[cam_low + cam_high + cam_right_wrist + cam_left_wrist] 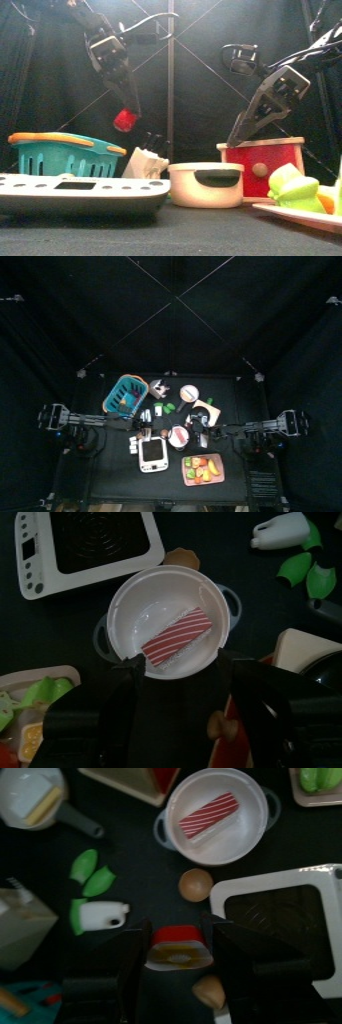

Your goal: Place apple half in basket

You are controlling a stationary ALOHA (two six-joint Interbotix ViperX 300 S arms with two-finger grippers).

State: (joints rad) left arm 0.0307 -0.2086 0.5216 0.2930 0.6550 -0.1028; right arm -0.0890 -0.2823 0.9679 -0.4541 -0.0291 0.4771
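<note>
My left gripper (pixel 177 960) is shut on the apple half (pixel 177 948), which has red skin and a cream cut face. In the front view the apple half (pixel 124 120) hangs in the air, above and just right of the teal slatted basket (pixel 60 155). A corner of the basket shows in the left wrist view (pixel 19 1004). In the top view the basket (pixel 127 396) stands at the table's back left, with the left gripper (pixel 146 416) to its right. My right gripper (pixel 187 702) is open and empty above a white pot (pixel 167 622).
The white pot (pixel 205 184) holds a red-striped strip. A white toy cooktop (pixel 80 190) lies at the front, with a red box (pixel 263 165) and a tan tray of small foods (pixel 203 468) to its right. Green pods (pixel 91 873) and a brown egg (pixel 195 884) lie below the left gripper.
</note>
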